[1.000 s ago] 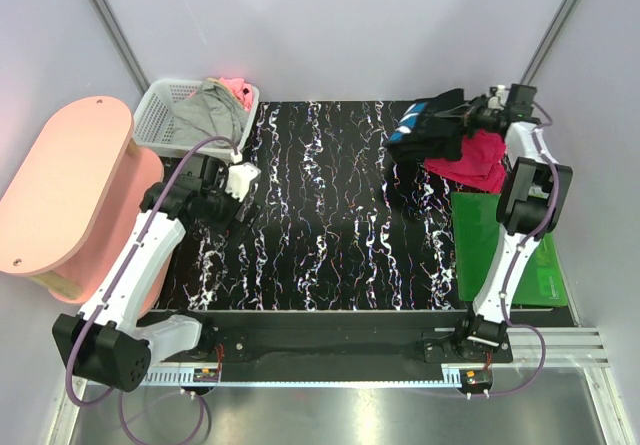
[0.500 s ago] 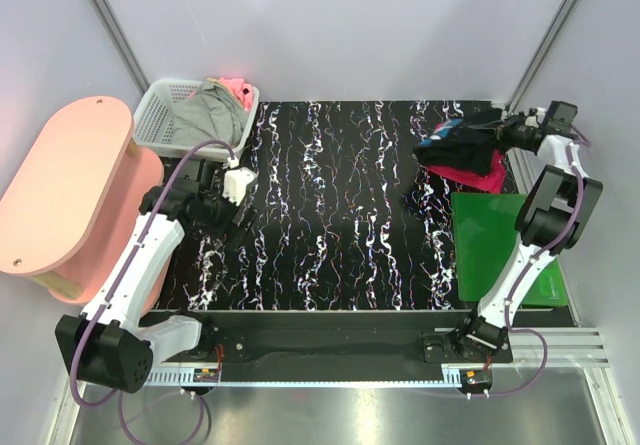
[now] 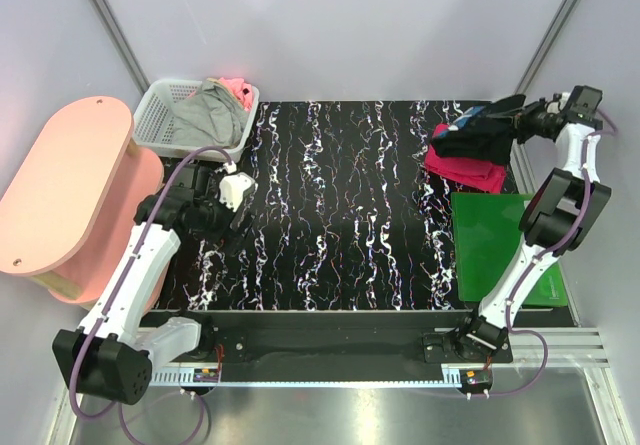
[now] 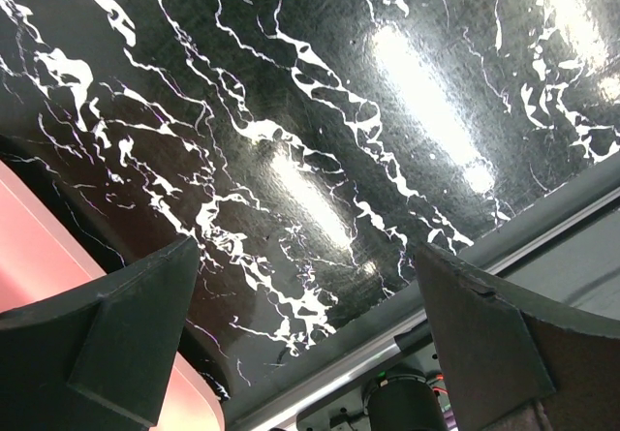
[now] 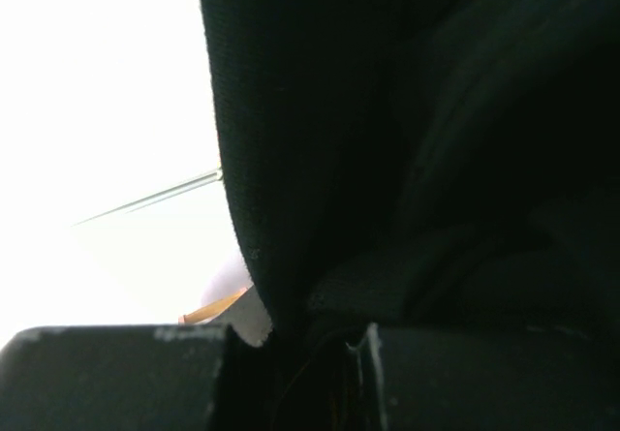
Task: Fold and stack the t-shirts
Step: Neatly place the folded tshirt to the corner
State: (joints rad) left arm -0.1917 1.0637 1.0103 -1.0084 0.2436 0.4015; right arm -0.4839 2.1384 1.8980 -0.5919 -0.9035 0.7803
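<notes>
R gripper [image 3: 522, 125] was clamped on the black t-shirt [image 3: 478, 141] at the far-right corner of the table [image 3: 330, 215]. R wrist cam: black cloth pinched between its fingers [image 5: 116, 373]. The shirt was bunched, its lower part draped over the pink t-shirt [image 3: 462, 171], which lay on the table just beside the far edge of the green board [image 3: 500, 250]. L gripper [image 4: 305, 257] had jaws spread apart, above the table's left side. At the far-left corner sat the basket [image 3: 158, 105] w/ grey and pink clothes [image 3: 210, 110].
</notes>
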